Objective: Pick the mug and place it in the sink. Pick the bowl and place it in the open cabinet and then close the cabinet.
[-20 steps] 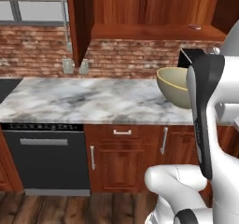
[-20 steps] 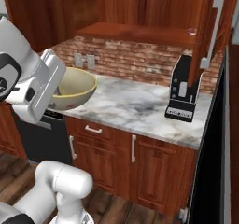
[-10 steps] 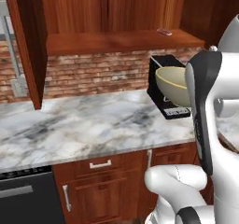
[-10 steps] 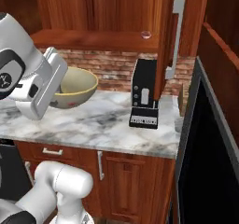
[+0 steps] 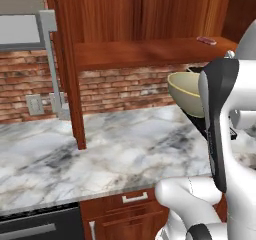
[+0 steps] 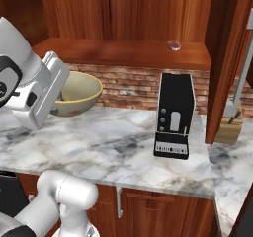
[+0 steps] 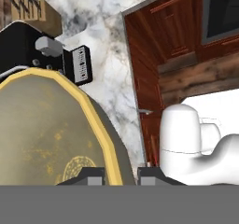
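Note:
My gripper [image 7: 122, 176] is shut on the rim of the olive-beige bowl [image 7: 46, 125], one finger inside the yellow edge and one outside. The bowl [image 5: 187, 94] hangs tilted above the marble counter [image 5: 100, 154], partly behind my arm, just below the shelf of the open cabinet [image 5: 145, 51]. In the right base view the bowl [image 6: 76, 93] sits at the hand [image 6: 44, 93], below the left end of the cabinet's shelf [image 6: 123, 51]. The mug and the sink are out of view.
A black coffee machine [image 6: 173, 115] stands on the counter right of the bowl. A small pink thing [image 6: 174, 45] lies on the shelf. The open cabinet doors [image 5: 65, 64] [image 6: 227, 58] with silver bar handles flank the opening. A knife block [image 6: 230, 130] stands far right.
The whole picture has shifted and come closer as the base drove along the counter to the open cabinet. The bowl stays in the gripper's hold.

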